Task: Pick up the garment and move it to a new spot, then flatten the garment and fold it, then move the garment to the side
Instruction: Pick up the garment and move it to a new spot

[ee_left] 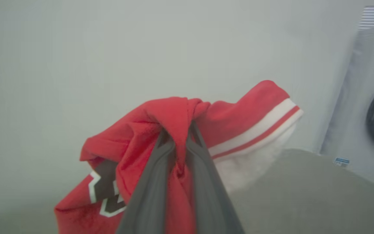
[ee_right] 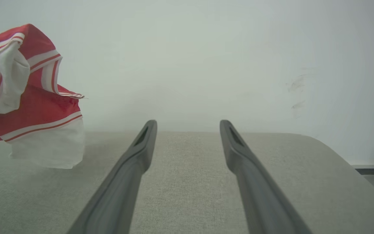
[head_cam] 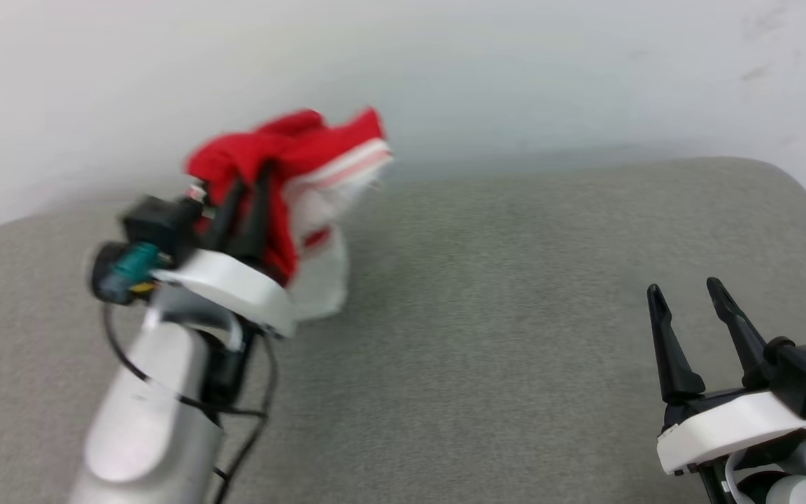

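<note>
Garment (head_cam: 291, 150) bunched in our left jaws, held over the grey cushion (head_cam: 515, 315).
Left jaws pinch a fold; right jaws stand wide, empty, well apart. Soft, light and floppy, we judge: best taken by the striped hem (ee_right: 44, 124). Left wrist view gives us black print (ee_left: 104, 191); right wrist view, the white sleeve (ee_right: 47, 149) hanging lowest.

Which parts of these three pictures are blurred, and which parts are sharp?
Head view: the shirt and the left hand gripping it are smeared, while the open right hand is sharp. Left wrist view: everything is rather soft, the washing machine at the right edge most of all. Right wrist view: sharp, even the weave of the grey cushion is clear.
</note>
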### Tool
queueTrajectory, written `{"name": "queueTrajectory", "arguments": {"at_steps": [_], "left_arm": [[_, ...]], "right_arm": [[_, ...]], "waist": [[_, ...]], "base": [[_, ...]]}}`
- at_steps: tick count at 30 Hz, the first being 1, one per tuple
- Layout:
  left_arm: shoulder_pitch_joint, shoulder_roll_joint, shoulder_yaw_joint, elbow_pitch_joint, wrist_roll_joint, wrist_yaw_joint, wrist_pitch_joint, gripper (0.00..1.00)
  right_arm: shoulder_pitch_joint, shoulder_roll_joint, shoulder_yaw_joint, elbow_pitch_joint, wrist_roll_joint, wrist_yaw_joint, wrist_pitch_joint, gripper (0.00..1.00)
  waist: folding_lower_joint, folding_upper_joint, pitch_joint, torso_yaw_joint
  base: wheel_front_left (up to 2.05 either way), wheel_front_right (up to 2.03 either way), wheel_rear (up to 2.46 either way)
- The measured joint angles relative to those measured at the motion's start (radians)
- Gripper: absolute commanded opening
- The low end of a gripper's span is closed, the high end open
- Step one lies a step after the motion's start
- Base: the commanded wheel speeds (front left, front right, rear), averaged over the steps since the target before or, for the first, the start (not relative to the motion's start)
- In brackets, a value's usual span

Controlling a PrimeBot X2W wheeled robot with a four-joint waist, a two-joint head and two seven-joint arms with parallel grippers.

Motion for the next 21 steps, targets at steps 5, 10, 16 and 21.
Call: {"name": "queueTrajectory", "arguments": {"at_steps": [5, 10, 16, 21], "left_arm": [[0.086, -0.080, -0.095, -0.036, 0.002, -0.018, -0.008, 0.00], [0.168, -0.123, -0.212, -0.039, 0.017, -0.042, 0.007, 0.00], [0.233, -0.104, -0.354, 0.011, 0.061, -0.069, 0.056, 0.00], [0.257, -0.080, -0.436, 0.050, 0.059, -0.079, 0.064, 0.38]], "right_arm": [[0.004, 0.000, 0.003, -0.014, 0.001, 0.000, 0.007, 1.00], [0.010, 0.000, -0.005, -0.021, 0.008, 0.000, 0.006, 1.00], [0.001, 0.000, -0.008, -0.023, 0.011, 0.000, -0.003, 1.00], [-0.028, 0.000, 0.003, -0.013, 0.016, 0.000, -0.013, 1.00]], "waist": [[0.0001, 0.0000, 0.002, -0.065], [0.0002, 0.0000, 0.043, -0.092], [0.0002, 0.0000, 0.106, -0.092], [0.0002, 0.0000, 0.136, -0.078]], "base": [[0.00, 0.00, 0.00], [0.00, 0.00, 0.00], [0.00, 0.00, 0.00], [0.00, 0.00, 0.00]]}}
